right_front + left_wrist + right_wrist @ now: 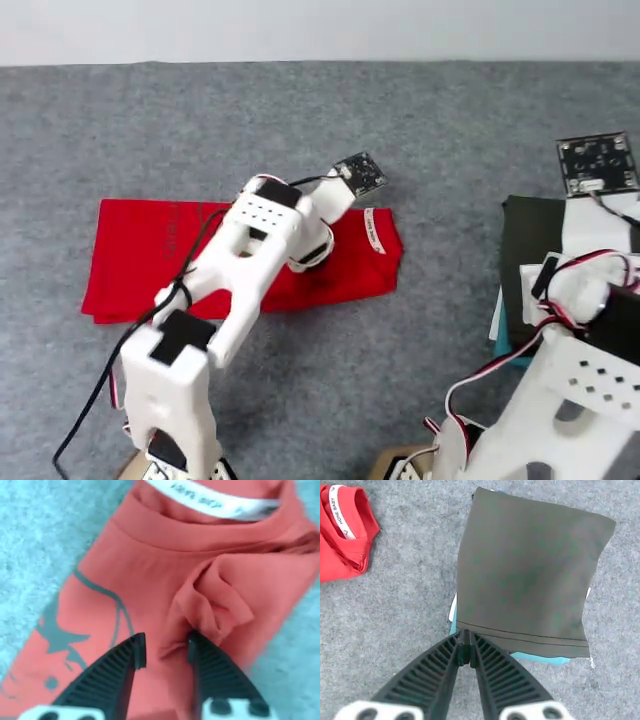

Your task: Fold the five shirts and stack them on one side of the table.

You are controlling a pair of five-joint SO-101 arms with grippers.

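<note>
**Red cotton shirt (125, 575): pinch only the raised fold**

It lies part-folded on the grey carpeted table (430, 110), under the left arm. The left jaws stand narrowly apart astride a puckered ridge beside the collar. Closing on that ridge alone, not the layers beneath, should lift it cleanly. Farther off, the right jaws hang shut and empty near a dark folded shirt (530, 570) topping a pale blue one (540, 658).

Red shirt (140, 260), grey print (55, 630), white neck label (220, 502); dark grey shirt (530, 575); light-blue shirt (540, 657); grey table (450, 130).
</note>
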